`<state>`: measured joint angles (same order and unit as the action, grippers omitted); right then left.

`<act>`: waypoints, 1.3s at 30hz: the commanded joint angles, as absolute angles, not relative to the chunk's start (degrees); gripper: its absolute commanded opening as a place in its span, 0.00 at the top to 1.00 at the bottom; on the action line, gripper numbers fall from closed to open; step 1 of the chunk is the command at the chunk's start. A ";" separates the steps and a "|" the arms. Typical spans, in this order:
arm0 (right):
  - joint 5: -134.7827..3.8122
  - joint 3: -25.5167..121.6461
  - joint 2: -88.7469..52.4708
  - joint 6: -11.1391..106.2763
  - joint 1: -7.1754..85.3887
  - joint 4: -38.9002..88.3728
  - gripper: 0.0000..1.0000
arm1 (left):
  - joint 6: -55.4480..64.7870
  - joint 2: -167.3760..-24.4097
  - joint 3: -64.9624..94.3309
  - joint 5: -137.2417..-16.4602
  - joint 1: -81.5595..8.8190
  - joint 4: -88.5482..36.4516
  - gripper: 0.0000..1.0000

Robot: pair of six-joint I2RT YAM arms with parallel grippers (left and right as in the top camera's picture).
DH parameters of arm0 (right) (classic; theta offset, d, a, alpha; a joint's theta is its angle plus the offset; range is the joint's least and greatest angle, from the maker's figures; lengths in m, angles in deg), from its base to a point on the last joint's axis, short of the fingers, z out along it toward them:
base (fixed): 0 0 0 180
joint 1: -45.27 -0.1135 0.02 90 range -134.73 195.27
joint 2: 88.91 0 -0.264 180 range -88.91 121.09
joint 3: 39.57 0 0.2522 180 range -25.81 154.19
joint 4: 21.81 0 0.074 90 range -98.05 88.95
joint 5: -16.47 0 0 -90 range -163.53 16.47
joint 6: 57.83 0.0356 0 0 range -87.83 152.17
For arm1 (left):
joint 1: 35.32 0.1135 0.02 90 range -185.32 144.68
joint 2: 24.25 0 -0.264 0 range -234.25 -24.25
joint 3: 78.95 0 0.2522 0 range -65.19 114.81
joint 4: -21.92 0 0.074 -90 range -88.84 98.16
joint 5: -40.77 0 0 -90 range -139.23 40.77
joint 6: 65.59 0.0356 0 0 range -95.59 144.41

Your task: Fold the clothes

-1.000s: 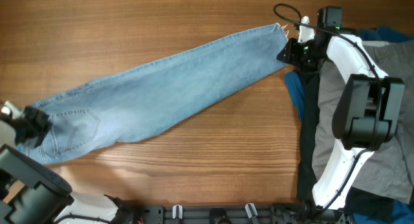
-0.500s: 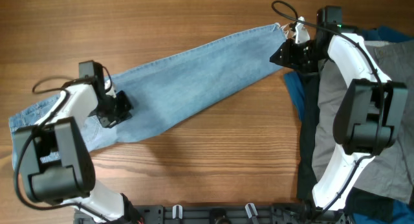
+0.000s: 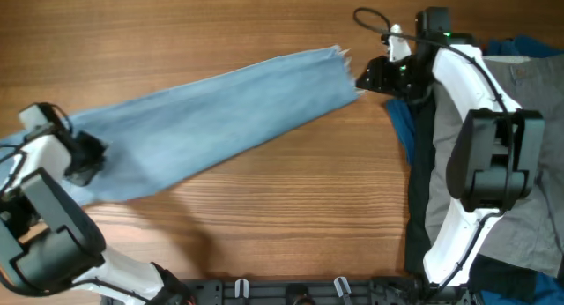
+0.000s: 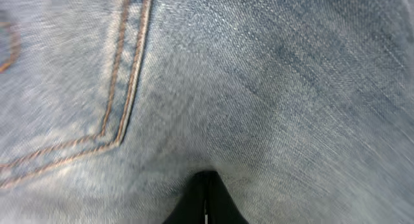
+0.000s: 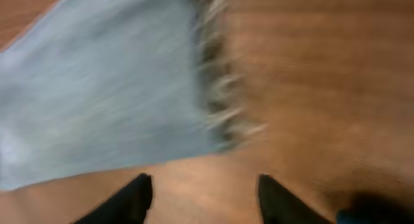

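Note:
The light-blue denim jeans (image 3: 211,120) lie stretched across the wooden table, waist end at the left, frayed hem at the upper right. My left gripper (image 3: 88,155) is shut and resting on the jeans at the waist end; the left wrist view shows its fingers (image 4: 206,204) pressed on top of the denim (image 4: 259,88) beside an orange-stitched pocket seam. My right gripper (image 3: 366,76) is open and empty just right of the frayed hem (image 5: 220,114), its fingers (image 5: 204,198) over bare wood, apart from the cloth.
A pile of grey (image 3: 538,164), black (image 3: 423,182) and bright-blue (image 3: 404,124) garments lies at the table's right edge under the right arm. A black cable (image 3: 370,18) loops near the right wrist.
The jeans have been dragged left; the hem has pulled away from the right gripper, which has let go. The left gripper has swung back to the far left with the waist end.

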<state>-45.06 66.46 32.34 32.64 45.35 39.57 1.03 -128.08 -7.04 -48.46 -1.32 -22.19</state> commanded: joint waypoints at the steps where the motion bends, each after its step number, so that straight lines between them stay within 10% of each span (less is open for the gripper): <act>1: -57.15 66.72 30.77 32.40 42.51 34.52 0.31 | 6.14 -131.88 -2.41 -34.38 0.05 -25.23 0.96; 22: -47.86 66.68 42.33 34.83 33.28 24.22 0.32 | 13.93 -112.89 13.29 -51.21 -10.59 -43.63 0.69; 29: -44.91 66.76 44.93 35.20 33.17 26.74 0.96 | 13.71 -100.19 13.29 -52.00 -12.12 -46.19 0.69; 39: -50.22 68.05 26.81 37.97 48.36 27.37 0.96 | 13.71 -93.00 13.26 -53.31 -12.36 -49.40 0.70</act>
